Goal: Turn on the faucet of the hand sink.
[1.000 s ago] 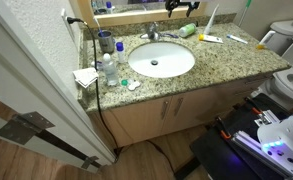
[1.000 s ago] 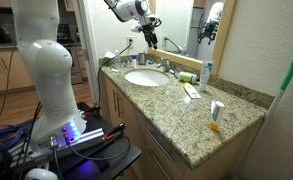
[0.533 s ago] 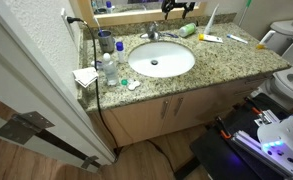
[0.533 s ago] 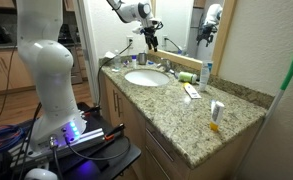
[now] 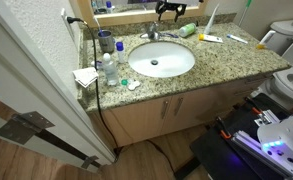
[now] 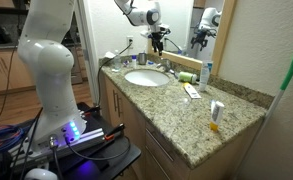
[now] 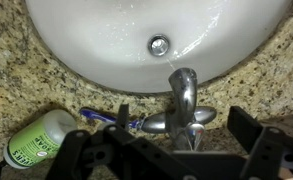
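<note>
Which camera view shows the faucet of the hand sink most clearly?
The wrist view: the faucet fills the middle, seen from above, with its spout reaching over the sink. In both exterior views the faucet is only a small shiny shape at the sink's edge, without detail.

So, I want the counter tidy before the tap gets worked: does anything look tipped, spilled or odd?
A green container lies on its side on the granite top beside the faucet, with a toothbrush loose next to it. A crumpled white cloth sits at one end of the top. No spill or damage shows.
</note>
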Available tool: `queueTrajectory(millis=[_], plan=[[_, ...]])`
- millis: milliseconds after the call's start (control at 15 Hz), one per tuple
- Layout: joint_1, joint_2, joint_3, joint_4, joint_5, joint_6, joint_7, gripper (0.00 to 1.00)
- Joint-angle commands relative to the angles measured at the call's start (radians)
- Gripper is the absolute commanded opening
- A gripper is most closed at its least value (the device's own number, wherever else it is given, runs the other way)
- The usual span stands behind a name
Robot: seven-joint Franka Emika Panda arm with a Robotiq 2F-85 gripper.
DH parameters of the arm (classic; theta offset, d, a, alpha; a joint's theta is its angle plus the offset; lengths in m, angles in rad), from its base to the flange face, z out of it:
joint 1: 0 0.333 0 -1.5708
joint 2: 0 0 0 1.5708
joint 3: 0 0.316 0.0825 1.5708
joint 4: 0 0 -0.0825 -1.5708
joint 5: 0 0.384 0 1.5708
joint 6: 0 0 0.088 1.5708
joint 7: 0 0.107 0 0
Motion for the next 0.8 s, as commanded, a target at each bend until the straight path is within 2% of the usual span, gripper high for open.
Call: queueTrajectory(millis=[0, 67, 467, 600, 667, 733], plan=[[0.025, 0.007, -0.027, 0.011, 0.015, -0.002, -0.005, 1.00], [0.037, 0.022, -0.044, 0.018, -0.033, -0.020, -0.013, 1.00], [0.043, 0.186, -0.055, 0.201, -0.018, -0.044, -0.049, 1.00], [0.055, 0.233, -0.068, 0.256, -0.019, -0.004, -0.020, 1.00], [0.052, 0.172, -0.065, 0.168, -0.011, -0.006, -0.028, 1.00], [0.055, 0.194, -0.068, 0.196, -0.010, -0.005, -0.027, 1.00]])
